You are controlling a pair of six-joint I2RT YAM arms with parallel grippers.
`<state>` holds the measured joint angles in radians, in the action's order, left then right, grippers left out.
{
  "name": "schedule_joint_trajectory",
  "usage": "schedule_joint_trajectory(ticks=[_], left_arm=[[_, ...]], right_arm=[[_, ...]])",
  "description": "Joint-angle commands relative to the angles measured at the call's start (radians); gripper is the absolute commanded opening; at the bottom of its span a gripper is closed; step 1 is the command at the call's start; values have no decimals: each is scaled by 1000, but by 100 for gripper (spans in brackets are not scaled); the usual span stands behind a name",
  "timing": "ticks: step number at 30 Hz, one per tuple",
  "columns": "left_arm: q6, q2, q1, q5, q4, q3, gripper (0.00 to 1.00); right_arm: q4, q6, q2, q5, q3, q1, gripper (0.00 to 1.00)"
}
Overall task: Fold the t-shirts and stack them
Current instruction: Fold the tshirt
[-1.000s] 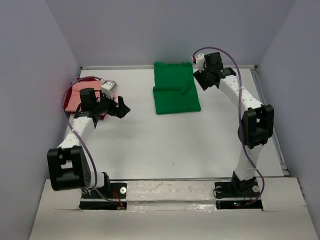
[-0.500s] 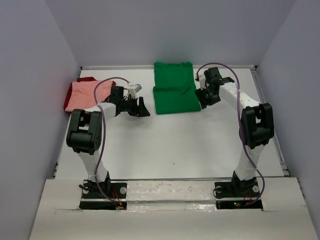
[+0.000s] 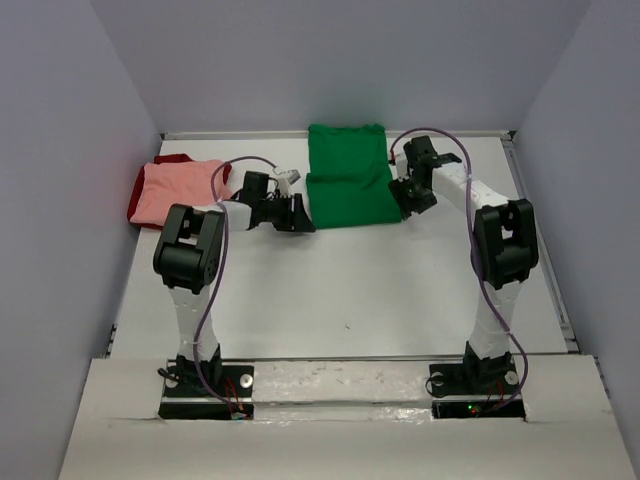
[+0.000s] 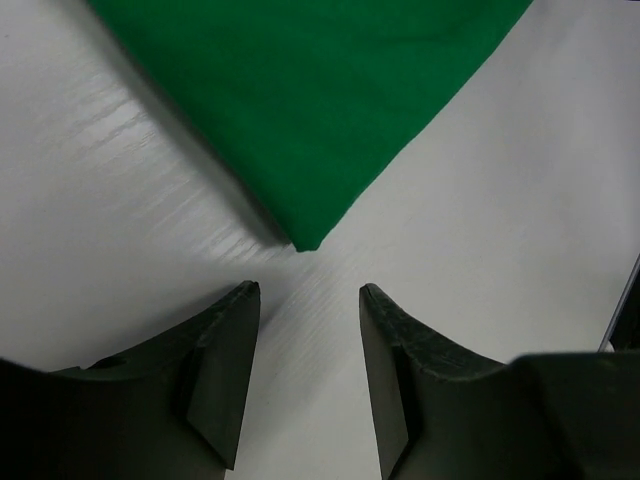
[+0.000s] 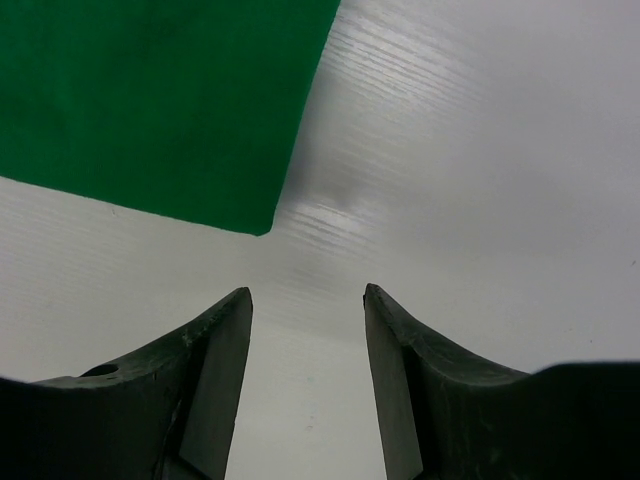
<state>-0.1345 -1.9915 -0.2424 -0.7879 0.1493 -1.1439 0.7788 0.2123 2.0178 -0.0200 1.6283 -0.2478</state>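
On the far table (image 3: 350,290), left jaws and right jaws now at near corners of the green t-shirt (image 3: 348,180), narrowing, empty, poised to grip.

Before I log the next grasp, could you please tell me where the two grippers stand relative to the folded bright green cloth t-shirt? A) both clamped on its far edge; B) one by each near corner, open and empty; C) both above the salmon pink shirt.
B: the wrist views show a corner of the bright green cloth t-shirt just ahead of the left gripper and the right gripper, both open and empty.
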Motion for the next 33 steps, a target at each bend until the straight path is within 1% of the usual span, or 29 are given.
schedule_joint_trajectory(ticks=[1,7,11,16,22,25,28,29,31,32,33], left_arm=[[-54,-13,-35,9,44,-43,55],[-80,-50,-72,7,45,-86,54],[-71,-52,-86,53,32,-97,53],[-51,-50,-89,145,-5,-108,51],[-25,-26,-89,206,-51,-97,51],[-16,-12,-89,214,-59,-93,50],[-8,-16,-89,213,-68,-96,46],[-7,-23,-89,211,-71,-100,37],[-5,-30,-90,199,-71,-103,29],[-5,-33,-92,196,-73,-106,22],[1,-39,-93,188,-73,-106,20]], right_arm=[[10,-7,1,-18,53,16,54],[5,4,-2,-34,67,25,52],[5,7,-11,-24,70,36,52],[5,13,-19,-18,70,36,52],[4,16,-13,-9,70,36,50],[4,16,-7,-9,70,36,50],[5,16,-4,-6,70,45,49],[4,16,-4,2,68,45,49],[5,13,-2,9,68,45,48],[7,13,-1,12,68,45,48],[10,10,4,11,70,45,48]])
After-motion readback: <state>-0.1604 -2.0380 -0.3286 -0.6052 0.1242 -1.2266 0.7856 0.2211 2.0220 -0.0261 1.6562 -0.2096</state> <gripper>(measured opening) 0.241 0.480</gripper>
